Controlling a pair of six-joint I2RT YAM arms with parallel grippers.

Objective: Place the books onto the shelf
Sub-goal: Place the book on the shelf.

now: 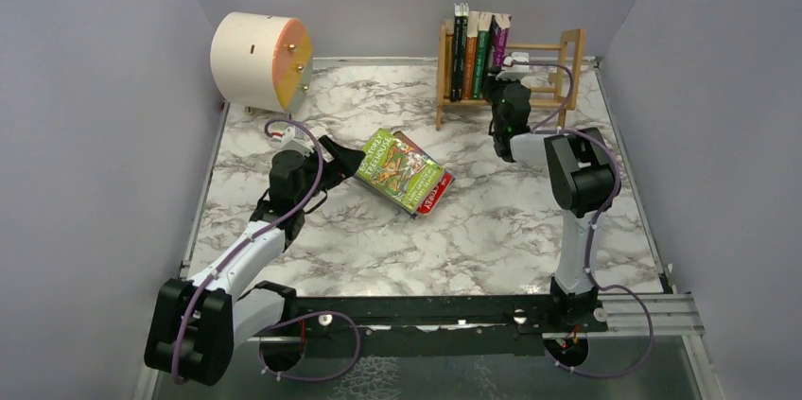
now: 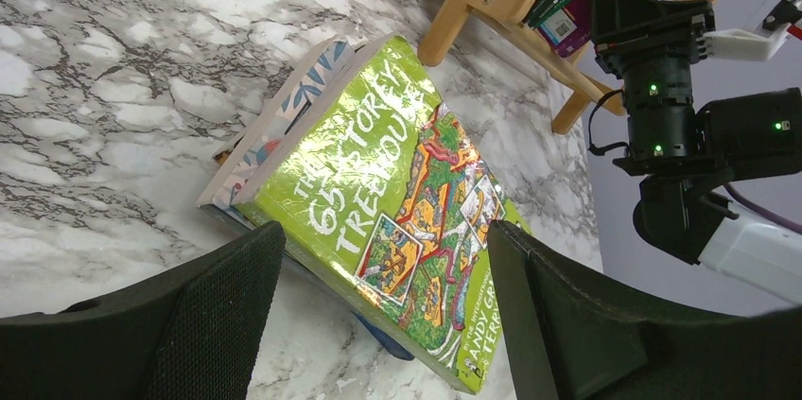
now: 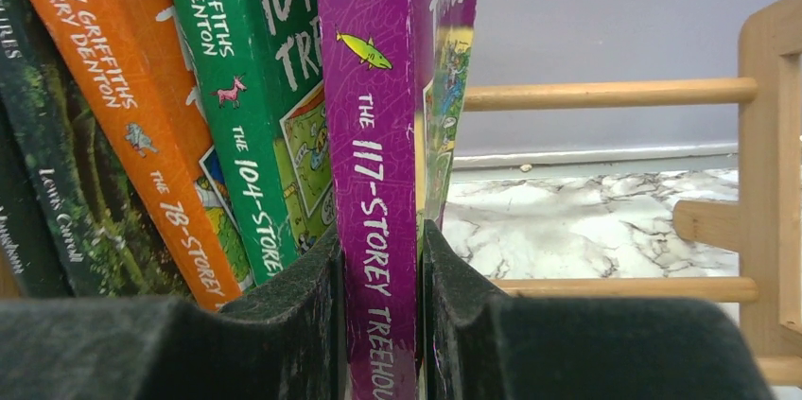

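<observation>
Nearest the right wrist camera, we see the right gripper [image 3: 381, 258] closed narrow on the spine of the purple book [image 3: 369, 135], one black pad pressed against each side. This book stands upright on the shelf [image 3: 605, 93], at the right end of a row. To its left, touching in turn, stand the green book [image 3: 265, 88], the orange book [image 3: 123, 88] and a dark book [image 3: 38, 192], the last three leaning slightly. In the top view, the row occupies the left part of the light-wood rack at the far edge of the marble table [image 1: 492, 230].

We find the green illustrated book [image 2: 369, 135] lying flat near the table centre, stacked on a red book [image 1: 433, 196] whose corner projects from beneath it. The left gripper [image 2: 383, 239] hovers at the left end of this stack with jaws wide, one finger on each side of the cover. Neither finger touches it.

Well apart, at the far left corner, a cream cylinder [image 1: 251, 60] with an orange face lies on its side.
</observation>
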